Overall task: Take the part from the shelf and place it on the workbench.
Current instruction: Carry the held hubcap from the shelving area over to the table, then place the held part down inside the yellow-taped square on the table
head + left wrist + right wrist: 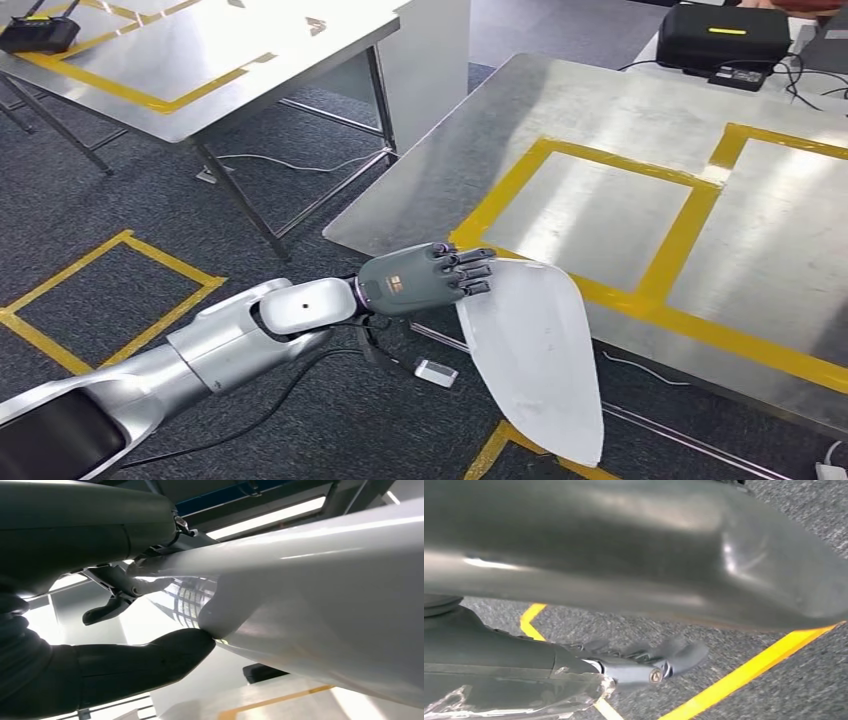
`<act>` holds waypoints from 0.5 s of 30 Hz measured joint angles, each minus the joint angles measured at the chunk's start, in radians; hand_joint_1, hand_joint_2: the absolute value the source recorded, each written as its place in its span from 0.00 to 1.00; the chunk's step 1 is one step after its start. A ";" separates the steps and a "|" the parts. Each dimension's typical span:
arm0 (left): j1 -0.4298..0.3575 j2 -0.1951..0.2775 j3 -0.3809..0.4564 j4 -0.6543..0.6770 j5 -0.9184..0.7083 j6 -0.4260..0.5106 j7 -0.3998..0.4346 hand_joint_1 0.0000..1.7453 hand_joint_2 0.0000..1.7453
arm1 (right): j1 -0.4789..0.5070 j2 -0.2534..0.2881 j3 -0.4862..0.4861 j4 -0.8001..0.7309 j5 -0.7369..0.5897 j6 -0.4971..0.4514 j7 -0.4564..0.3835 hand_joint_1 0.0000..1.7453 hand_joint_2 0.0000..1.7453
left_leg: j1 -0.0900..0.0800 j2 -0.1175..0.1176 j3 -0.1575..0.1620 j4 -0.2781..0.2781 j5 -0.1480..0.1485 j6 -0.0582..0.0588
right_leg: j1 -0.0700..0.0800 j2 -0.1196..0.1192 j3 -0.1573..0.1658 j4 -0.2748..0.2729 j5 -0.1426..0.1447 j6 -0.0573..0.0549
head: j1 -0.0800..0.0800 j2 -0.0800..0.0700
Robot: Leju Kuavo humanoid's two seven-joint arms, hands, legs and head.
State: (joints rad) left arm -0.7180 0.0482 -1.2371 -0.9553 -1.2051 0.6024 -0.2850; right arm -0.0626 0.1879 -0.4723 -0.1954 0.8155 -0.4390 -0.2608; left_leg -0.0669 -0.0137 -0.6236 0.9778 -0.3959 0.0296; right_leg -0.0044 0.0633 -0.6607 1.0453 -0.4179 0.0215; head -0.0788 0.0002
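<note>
The part [535,350] is a white, curved, leaf-shaped panel. My left hand [425,280] grips its upper end, and the panel hangs down just off the near edge of the steel workbench [600,215]. In the left wrist view the thumb [150,660] presses one face of the glossy part [325,605] and the darker fingers [115,602] lie on the other face. My right hand [649,662] hangs over the grey carpet with its fingers loosely spread and nothing in them.
Yellow tape marks rectangles [600,200] on the workbench. A second steel table [200,60] stands at the far left. A black case [725,35] with cables sits at the far right. A small white device [436,373] is mounted on my left wrist, and on the carpet lie yellow tape squares [110,300].
</note>
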 joint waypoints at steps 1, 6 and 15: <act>0.002 0.001 0.000 0.000 0.000 0.000 0.000 0.97 1.00 | 0.000 0.000 0.000 0.000 0.001 -0.001 -0.001 0.00 0.00 | 0.002 -0.002 -0.001 -0.001 -0.002 -0.011 | 0.002 -0.001 0.000 -0.002 0.000 -0.002 | 0.001 0.000; 0.006 0.001 0.000 0.001 0.000 0.000 0.000 0.97 1.00 | -0.005 -0.004 0.000 0.000 0.000 -0.007 -0.002 0.00 0.00 | 0.007 -0.004 -0.005 0.000 0.000 -0.004 | 0.007 -0.003 0.001 -0.010 0.004 -0.002 | 0.001 0.000; 0.004 0.001 0.002 0.001 0.000 0.001 0.000 0.97 1.00 | -0.009 -0.005 0.001 0.000 0.002 -0.006 -0.006 0.00 0.00 | 0.007 -0.004 -0.007 0.000 0.006 0.013 | 0.007 -0.003 0.000 -0.012 0.011 0.000 | 0.001 0.000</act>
State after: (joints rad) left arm -0.7139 0.0492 -1.2349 -0.9545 -1.2051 0.6031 -0.2850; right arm -0.0720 0.1831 -0.4715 -0.1957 0.8170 -0.4453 -0.2667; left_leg -0.0599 -0.0182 -0.6309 0.9777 -0.3897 0.0422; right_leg 0.0022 0.0598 -0.6611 1.0336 -0.4072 0.0216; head -0.0781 0.0004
